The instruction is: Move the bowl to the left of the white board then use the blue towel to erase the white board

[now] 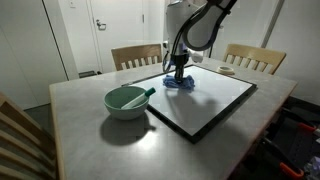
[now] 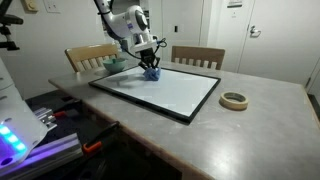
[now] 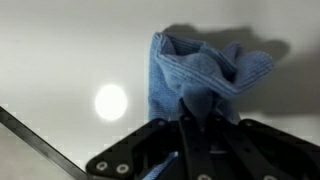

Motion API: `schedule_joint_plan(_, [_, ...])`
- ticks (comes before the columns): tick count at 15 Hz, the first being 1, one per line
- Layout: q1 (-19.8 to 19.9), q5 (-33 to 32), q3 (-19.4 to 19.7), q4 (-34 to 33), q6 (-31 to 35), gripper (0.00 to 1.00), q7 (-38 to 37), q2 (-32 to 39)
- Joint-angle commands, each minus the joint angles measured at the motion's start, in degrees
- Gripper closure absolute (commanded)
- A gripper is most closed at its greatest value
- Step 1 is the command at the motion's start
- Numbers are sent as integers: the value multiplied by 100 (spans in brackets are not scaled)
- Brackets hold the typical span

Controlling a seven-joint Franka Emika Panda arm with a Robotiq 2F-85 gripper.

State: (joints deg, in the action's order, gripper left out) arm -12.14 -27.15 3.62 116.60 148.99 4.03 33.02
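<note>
The pale mint-green bowl (image 1: pixel 127 100) with a green utensil over its rim sits on the table beside the white board (image 1: pixel 215 100); it also shows behind the arm in an exterior view (image 2: pixel 113 63). My gripper (image 1: pixel 179 76) is shut on the blue towel (image 1: pixel 180 84) and presses it on the board's far side (image 2: pixel 150 72). In the wrist view the bunched towel (image 3: pixel 205 70) lies on the white board (image 3: pixel 70 60), pinched between my fingers (image 3: pixel 198 112).
A roll of tape (image 2: pixel 234 100) lies on the table beside the board. Wooden chairs (image 1: pixel 137 55) stand at the far side. The board's black frame edge (image 3: pixel 30 135) runs close by in the wrist view.
</note>
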Motion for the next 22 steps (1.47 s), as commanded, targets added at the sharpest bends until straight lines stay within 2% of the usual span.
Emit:
schedule_joint_plan(1, [-92,-584,595,426,204,98,-679,292])
schedule_joint_plan(3, [-164,-1002,846,518,216,98,-1100,325])
schedule_joint_plan(5, [-195,-1408,930,546,167,98,-1478,352])
schedule_joint_plan(10, [-95,-1849,548,375,108,98,-1789,402])
schedule_joint_plan(18, [-27,-1470,-177,-366,-197,98,-1436,622])
schedule_joint_plan(22, [152,-898,-531,-769,-110,98,-753,780])
